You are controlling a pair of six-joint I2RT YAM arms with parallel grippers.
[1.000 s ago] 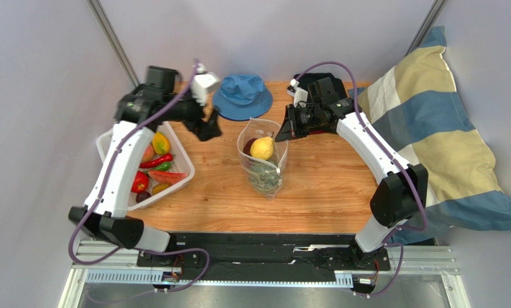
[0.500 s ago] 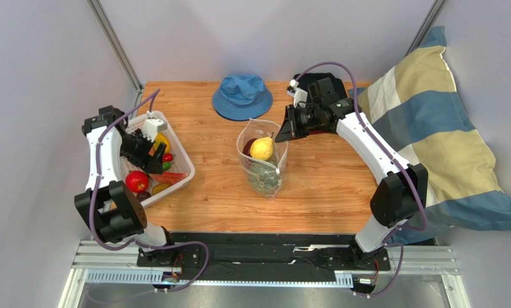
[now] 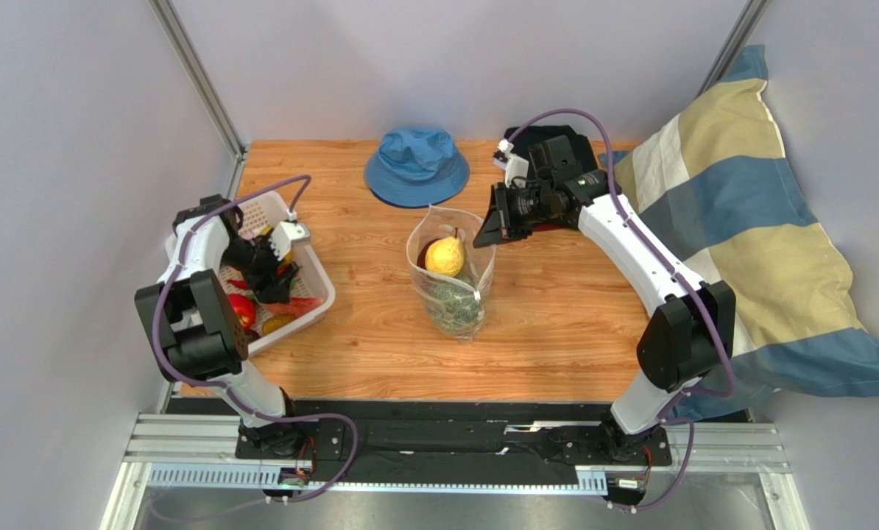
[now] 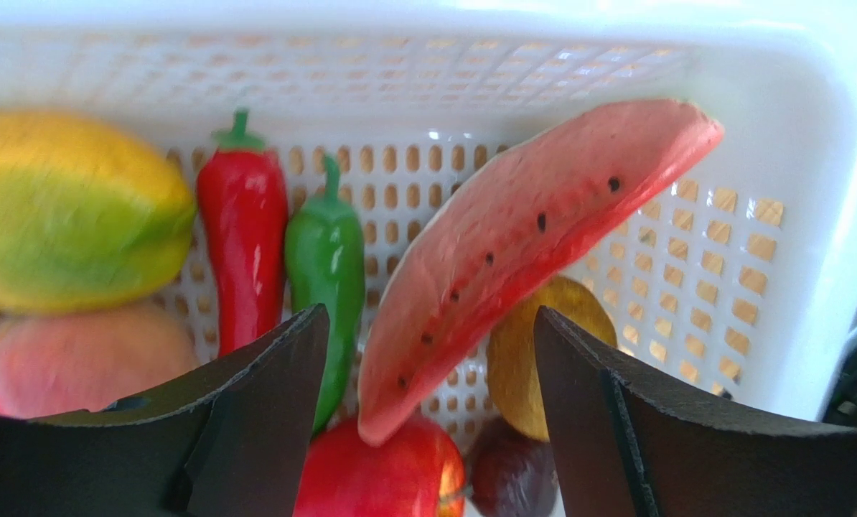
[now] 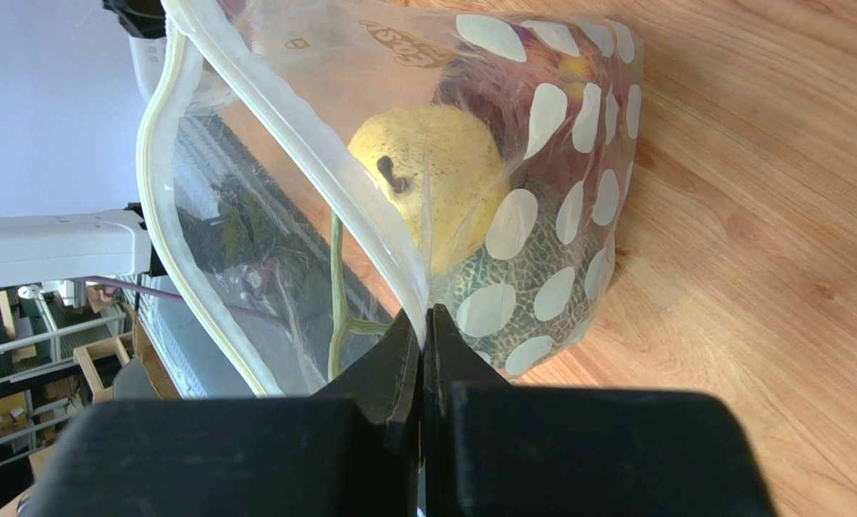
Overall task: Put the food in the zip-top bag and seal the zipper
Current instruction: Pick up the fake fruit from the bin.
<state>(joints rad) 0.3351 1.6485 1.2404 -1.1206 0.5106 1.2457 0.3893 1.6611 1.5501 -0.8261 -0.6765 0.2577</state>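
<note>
The dotted clear zip-top bag (image 3: 451,276) stands open mid-table, holding a yellow fruit (image 3: 445,256), a dark red fruit and the ribbed green squash ball (image 5: 530,291). My right gripper (image 3: 486,233) is shut on the bag's mouth edge by the zipper (image 5: 282,151), holding it open. My left gripper (image 3: 269,276) is open, low inside the white mesh basket (image 3: 313,289). The watermelon slice (image 4: 508,248) lies between its fingers (image 4: 260,420), untouched. A red pepper (image 4: 239,237), green pepper (image 4: 330,269), red apple (image 4: 390,474) and yellow-green fruit (image 4: 66,215) lie around.
A blue hat (image 3: 416,166) lies at the back behind the bag. A striped pillow (image 3: 765,232) leans over the table's right edge. The basket sits at the left edge by the wall post.
My left arm swung from up near the hat down into the basket and now hovers open around the watermelon slice. The right gripper and bag have stayed put.
</note>
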